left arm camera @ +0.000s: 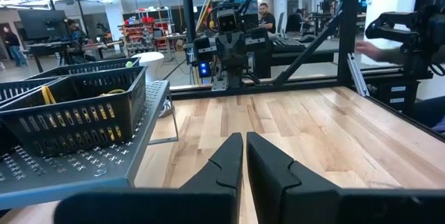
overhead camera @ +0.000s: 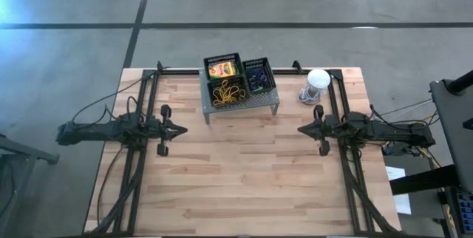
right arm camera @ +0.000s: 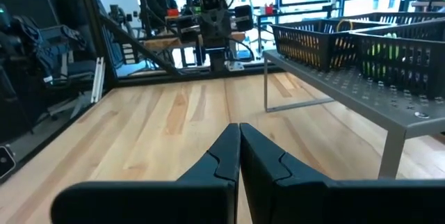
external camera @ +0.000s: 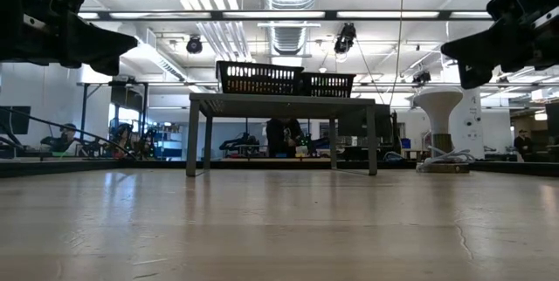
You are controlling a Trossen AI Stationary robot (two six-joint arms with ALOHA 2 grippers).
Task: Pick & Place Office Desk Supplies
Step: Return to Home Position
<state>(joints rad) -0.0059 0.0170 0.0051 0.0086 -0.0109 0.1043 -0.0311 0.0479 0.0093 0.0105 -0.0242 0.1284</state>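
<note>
Crayon box (overhead camera: 222, 69), yellow-orange, lay in the rear-left basket (overhead camera: 208, 66), a black lattice one, on the grey perforated shelf (overhead camera: 264, 101). The shelf stood at the middle of the far edge of the counter (overhead camera: 244, 171). On the same shelf the front-left basket (overhead camera: 247, 90) held a tangle of yellow rubber bands (overhead camera: 228, 92). Touching both of these, the right-hand basket (overhead camera: 273, 75) held darker bands (overhead camera: 257, 82), purple and green by the look, with single loops too small to separate. Near the far right corner sat the white round object (overhead camera: 318, 80), just beside the shelf's right end but apart from it. In from the left edge, the left claw (overhead camera: 182, 128) pointed toward the counter's centre; its fingers were drawn together with only a hairline slit between them, and it gripped nothing. In from the right edge, the right claw (overhead camera: 301, 128) mirrored it, fingers pressed flat together, nothing gripped. Both claws hung clear of the counter surface in the low view, well apart from the shelf and from each other, with bare wood between them.
</note>
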